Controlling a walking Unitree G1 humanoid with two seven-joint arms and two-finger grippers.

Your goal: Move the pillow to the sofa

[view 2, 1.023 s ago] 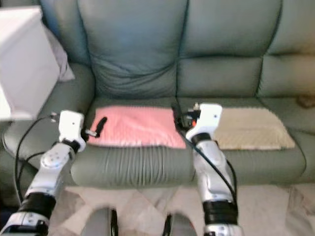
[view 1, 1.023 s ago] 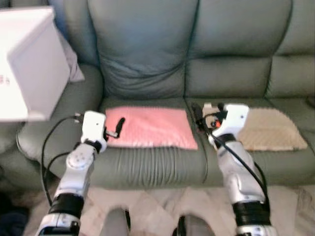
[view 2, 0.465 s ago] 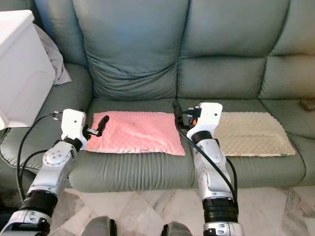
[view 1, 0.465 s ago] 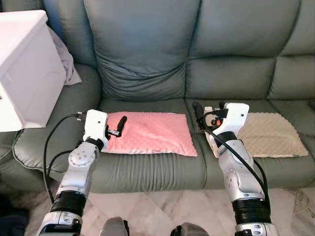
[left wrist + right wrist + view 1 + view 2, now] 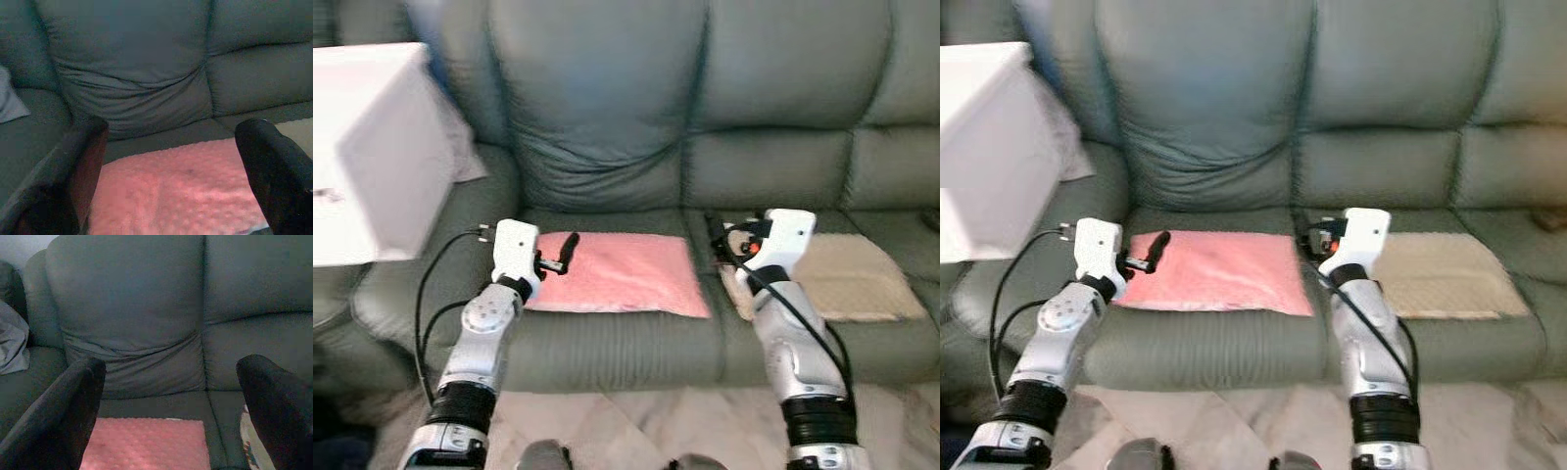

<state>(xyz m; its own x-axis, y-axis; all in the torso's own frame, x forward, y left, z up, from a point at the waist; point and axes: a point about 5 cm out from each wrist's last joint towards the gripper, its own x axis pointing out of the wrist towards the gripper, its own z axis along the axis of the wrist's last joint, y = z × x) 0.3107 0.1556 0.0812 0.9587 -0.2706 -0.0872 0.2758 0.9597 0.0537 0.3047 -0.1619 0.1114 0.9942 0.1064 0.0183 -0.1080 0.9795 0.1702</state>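
Note:
A flat pink pillow [image 5: 617, 272] lies on the left seat of the grey-green sofa [image 5: 607, 108]. My left gripper [image 5: 558, 257] hovers open at the pillow's left edge, nothing between its fingers [image 5: 78, 171]. The pillow [image 5: 181, 191] spreads below and ahead of them. My right gripper [image 5: 720, 240] is open too, just off the pillow's right edge, above the gap between the pink pillow [image 5: 146, 448] and a beige pillow [image 5: 847, 279] on the middle seat. Neither gripper touches the pink pillow.
A large white box [image 5: 372, 157] sits at the left over the sofa's armrest, with a grey cloth [image 5: 460, 147] behind it. Pale marble floor [image 5: 636, 431] runs along the sofa's front. The sofa's back cushions rise right behind the pillows.
The whole picture has shifted and blurred as the camera moved. Both grippers stay open at the pink pillow's two sides, and the pillow lies where it was.

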